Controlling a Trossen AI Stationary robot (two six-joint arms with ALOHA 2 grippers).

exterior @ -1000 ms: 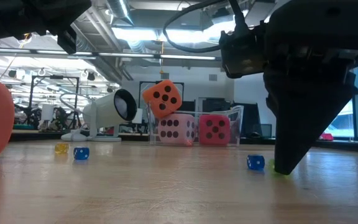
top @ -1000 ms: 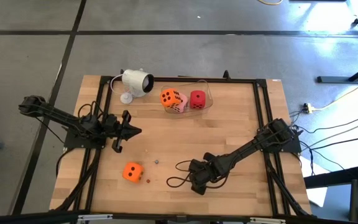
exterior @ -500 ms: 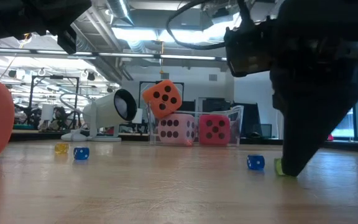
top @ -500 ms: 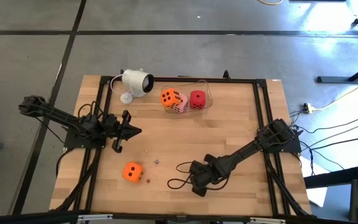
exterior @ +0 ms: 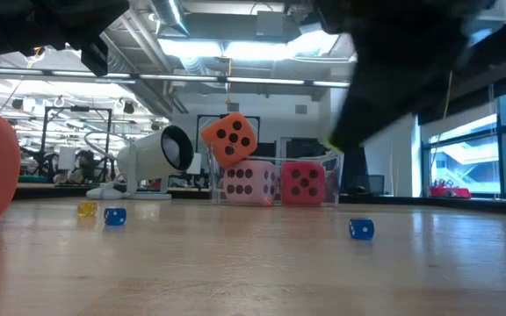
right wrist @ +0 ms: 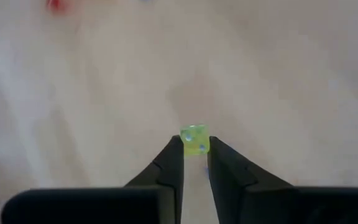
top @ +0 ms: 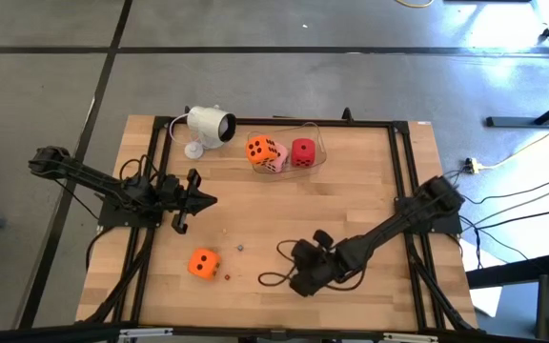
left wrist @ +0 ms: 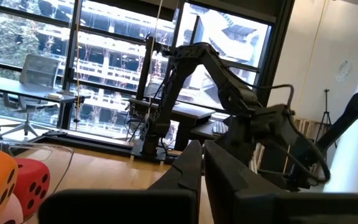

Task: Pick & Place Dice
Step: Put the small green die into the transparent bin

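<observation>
Wooden table (top: 351,191): right gripper (right wrist: 195,155) lifted near front, pinching tiny yellow-green die (right wrist: 195,139). Left gripper (top: 208,200) idle, fingers closed. Orange die (top: 203,263) front-left; three dice (top: 279,152) in clear container at back.

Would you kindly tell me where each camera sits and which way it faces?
High: above, straight down on the table; both arms.
Low: tabletop height, level toward red die; right arm overhead.
Left wrist: past left pincer toward right arm.
Right wrist: past right pincer pinching green die, tableward.
High and low share the red die.
</observation>
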